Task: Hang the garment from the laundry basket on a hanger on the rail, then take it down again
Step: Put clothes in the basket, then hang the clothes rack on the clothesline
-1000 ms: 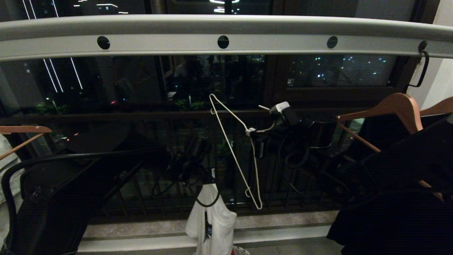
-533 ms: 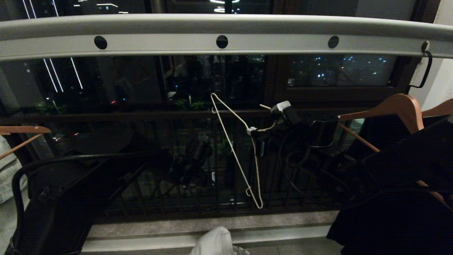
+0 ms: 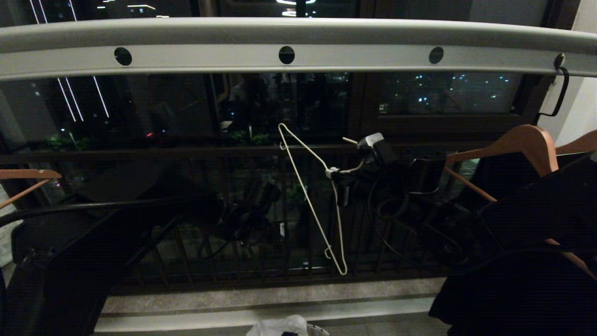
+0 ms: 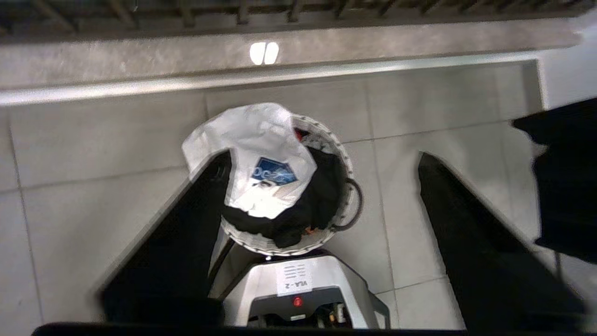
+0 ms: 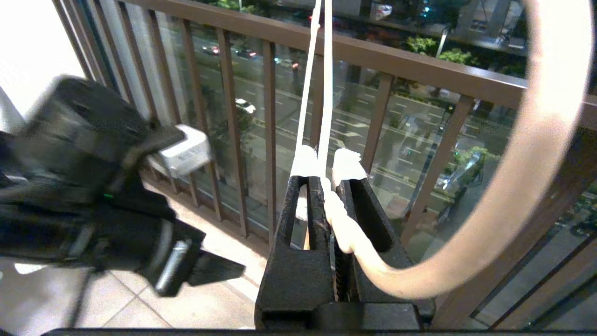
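The white garment [image 4: 261, 154] with its blue print lies crumpled on a dark heap in the laundry basket [image 4: 338, 154] on the floor tiles. Only its top [image 3: 280, 326] shows at the lower edge of the head view. My left gripper [image 4: 322, 158] hangs high over the basket, open and empty. In mid-air below the rail [image 3: 298, 58], my right gripper [image 5: 326, 163] is shut on the twisted neck of the white wire hanger [image 3: 308, 200]. The hanger is turned on its side with nothing on it, and its hook [image 5: 536, 163] curls back past the fingers.
Brown wooden hangers [image 3: 522, 140] carrying a black garment [image 3: 536, 261] crowd the right side. Another wooden hanger [image 3: 28, 175] pokes in at the left. The dark balcony railing [image 3: 186, 154] runs behind both arms. My own base [image 4: 298, 289] stands against the basket.
My left gripper has opened and the white garment has dropped from it into the basket. The right gripper and the hanger have stayed put.
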### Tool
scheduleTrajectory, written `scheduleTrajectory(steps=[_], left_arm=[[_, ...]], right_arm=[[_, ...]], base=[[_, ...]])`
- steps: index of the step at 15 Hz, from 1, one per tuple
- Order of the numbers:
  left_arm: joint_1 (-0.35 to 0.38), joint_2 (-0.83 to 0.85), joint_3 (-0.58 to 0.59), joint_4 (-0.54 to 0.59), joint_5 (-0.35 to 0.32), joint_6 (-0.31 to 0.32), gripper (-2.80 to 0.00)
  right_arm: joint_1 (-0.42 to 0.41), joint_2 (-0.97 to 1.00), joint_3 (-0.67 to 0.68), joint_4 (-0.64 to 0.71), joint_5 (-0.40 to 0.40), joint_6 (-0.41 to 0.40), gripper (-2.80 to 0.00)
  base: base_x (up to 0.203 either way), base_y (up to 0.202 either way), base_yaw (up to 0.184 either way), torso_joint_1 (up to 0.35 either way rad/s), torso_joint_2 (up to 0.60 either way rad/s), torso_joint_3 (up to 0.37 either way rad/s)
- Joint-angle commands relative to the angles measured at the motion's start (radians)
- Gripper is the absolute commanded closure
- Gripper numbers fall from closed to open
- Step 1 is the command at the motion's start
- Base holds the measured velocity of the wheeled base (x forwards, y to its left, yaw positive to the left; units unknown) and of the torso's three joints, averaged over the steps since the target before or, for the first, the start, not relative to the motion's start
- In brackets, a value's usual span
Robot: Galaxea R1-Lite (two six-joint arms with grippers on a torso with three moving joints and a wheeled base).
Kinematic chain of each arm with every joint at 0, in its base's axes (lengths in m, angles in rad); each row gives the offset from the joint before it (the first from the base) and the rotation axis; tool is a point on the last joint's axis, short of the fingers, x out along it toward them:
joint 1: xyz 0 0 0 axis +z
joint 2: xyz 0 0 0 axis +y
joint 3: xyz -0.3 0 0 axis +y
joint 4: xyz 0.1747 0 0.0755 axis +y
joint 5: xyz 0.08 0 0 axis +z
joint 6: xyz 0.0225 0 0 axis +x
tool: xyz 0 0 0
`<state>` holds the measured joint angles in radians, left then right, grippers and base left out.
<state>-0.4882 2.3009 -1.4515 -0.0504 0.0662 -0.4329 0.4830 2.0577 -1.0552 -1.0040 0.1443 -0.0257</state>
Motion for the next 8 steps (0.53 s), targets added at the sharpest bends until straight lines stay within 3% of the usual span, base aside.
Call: scheduleTrajectory(steps=[1,5,8], left_arm=[[-0.008,-0.08,0.016,0.006,0.0,-0.002,0.0],[-0.051,-0.237,0.08,0.014,0.011,0.004,0.0],[-0.088,-0.394,0.126,0.038,0.033,0.044,0.0]], right_arm=[[0.002,0.006,0.007,-0.006,0.001,0.0,0.0],[0.008,-0.041,0.068,-0.009,-0.006,0.0,0.0],[0.02,-0.156,0.132,0.028,-0.015,-0.012,0.0]], base=[[0.0,0.0,0.0,0.0,0.0,0.0],[0.0,0.0,0.0,0.0,0.0,0.0],[0.0,0.0,0.0,0.0,0.0,0.0]])
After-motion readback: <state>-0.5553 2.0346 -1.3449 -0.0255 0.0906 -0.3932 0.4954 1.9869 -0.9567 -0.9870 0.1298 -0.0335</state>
